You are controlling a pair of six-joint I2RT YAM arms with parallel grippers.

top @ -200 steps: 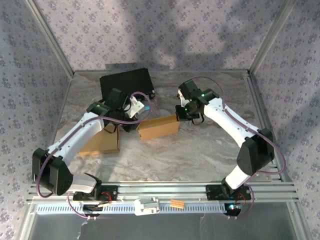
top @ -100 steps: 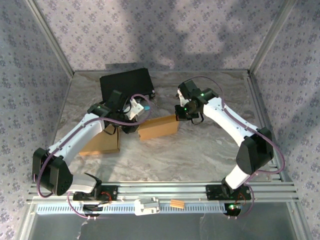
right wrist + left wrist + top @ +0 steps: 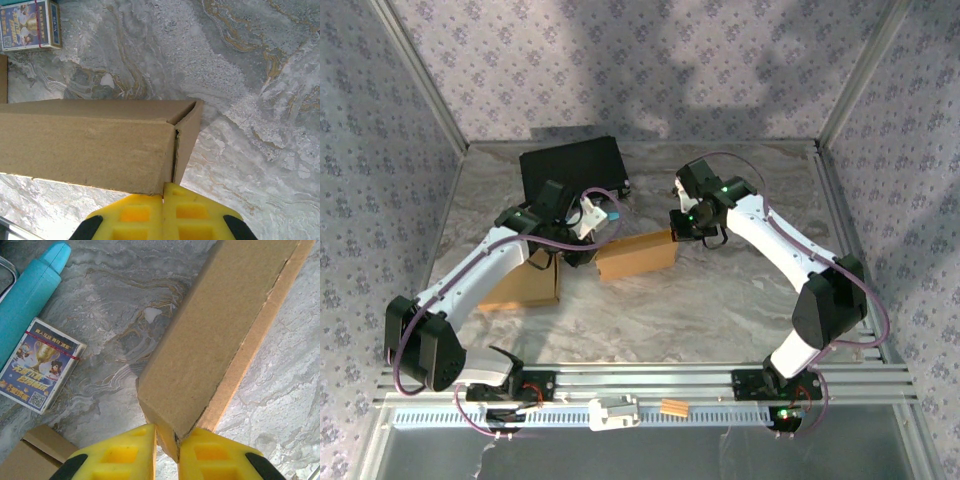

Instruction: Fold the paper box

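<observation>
Left gripper (image 3: pixel 167 454) is clamping its yellow fingers (image 3: pixel 120 456) onto the near corner of the paper box (image 3: pixel 220 325), with a thin cardboard edge sitting in the narrow slot between them. Right gripper (image 3: pixel 163 212) is pressing its own fingers fully together. Their tips are touching the lower corner of the box's opposite end, where an end flap is standing slightly ajar. Whether any cardboard is caught between them cannot be told.

From above, the box is held up as a long brown tube above the marbled table (image 3: pixel 720 300). It is stretching between the two grippers near the middle, its left end sitting a little nearer the arm bases than its right. A second, flatter piece of cardboard (image 3: pixel 520 287) is lying to the left, partly under the left arm.

Beyond the box, a small printed card pack (image 3: pixel 40 365) with a red band around it is lying flat, and a teal tube (image 3: pixel 30 287) is lying just beside it. Farthest back, a black case (image 3: pixel 572 168) is sitting left of centre, close to the rear wall.
</observation>
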